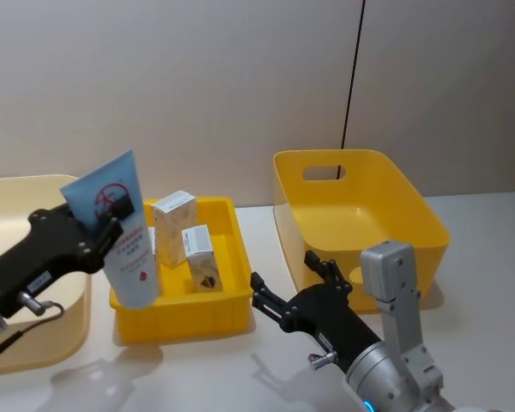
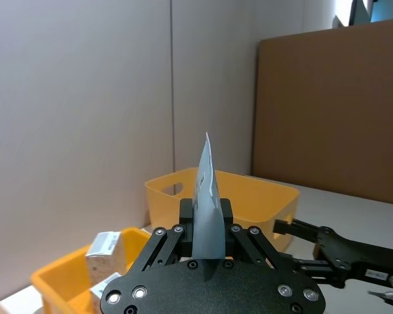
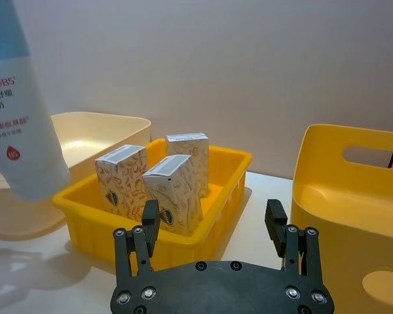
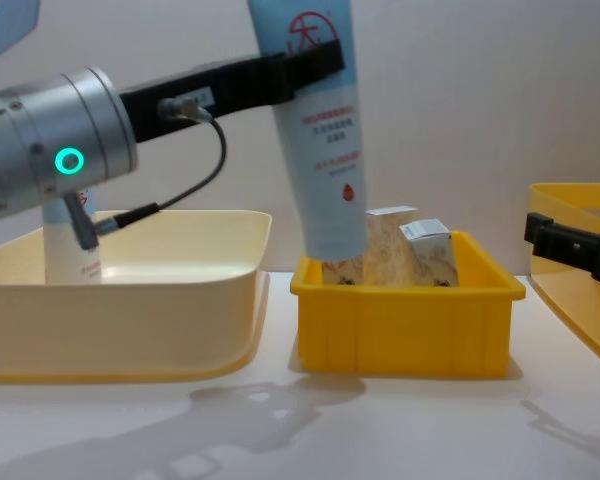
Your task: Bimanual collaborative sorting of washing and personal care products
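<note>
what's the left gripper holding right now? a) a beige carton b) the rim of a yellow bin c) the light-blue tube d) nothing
C: the left gripper has its jaws shut on the light-blue tube, held up off the table near the small yellow tray, while the beige cartons stand inside that tray.

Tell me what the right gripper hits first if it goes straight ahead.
The right gripper, fingers open, points at the small yellow tray: probably its near wall first, the beige cartons just behind. Depth is hard to judge.
</note>
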Motion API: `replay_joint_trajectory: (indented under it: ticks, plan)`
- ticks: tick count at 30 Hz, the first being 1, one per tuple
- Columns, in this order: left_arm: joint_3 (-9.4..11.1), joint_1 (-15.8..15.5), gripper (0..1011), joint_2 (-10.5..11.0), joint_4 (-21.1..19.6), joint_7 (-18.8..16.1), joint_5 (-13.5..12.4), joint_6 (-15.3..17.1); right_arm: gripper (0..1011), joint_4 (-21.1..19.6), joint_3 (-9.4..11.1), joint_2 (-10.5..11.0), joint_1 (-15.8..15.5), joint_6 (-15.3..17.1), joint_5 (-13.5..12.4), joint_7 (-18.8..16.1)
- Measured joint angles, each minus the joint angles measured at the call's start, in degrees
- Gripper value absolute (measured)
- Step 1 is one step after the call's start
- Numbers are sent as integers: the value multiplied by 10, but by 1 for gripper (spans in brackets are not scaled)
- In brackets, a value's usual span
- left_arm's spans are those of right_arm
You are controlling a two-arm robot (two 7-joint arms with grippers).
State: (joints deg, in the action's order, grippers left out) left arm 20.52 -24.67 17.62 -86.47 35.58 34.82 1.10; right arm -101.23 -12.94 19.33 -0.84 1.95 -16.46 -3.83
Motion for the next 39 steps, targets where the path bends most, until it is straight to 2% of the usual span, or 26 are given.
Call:
replay_joint_trajectory:
  ticks: [12,24,31,39]
  plan:
    - [24,2,219,-6,3,-3,-10,-9,1001,0,0,0,0,0,0,0]
    - [36,-1,219,-9,12,-11,-18,-19,1001,0,0,0,0,0,-1,-3]
    - [40,-2,219,-10,15,-14,-20,-21,1001,-5,-1,6,3,2,-9,-25]
    - [42,-3,219,-10,17,-15,-22,-23,1001,-11,-6,15,12,7,-28,-69]
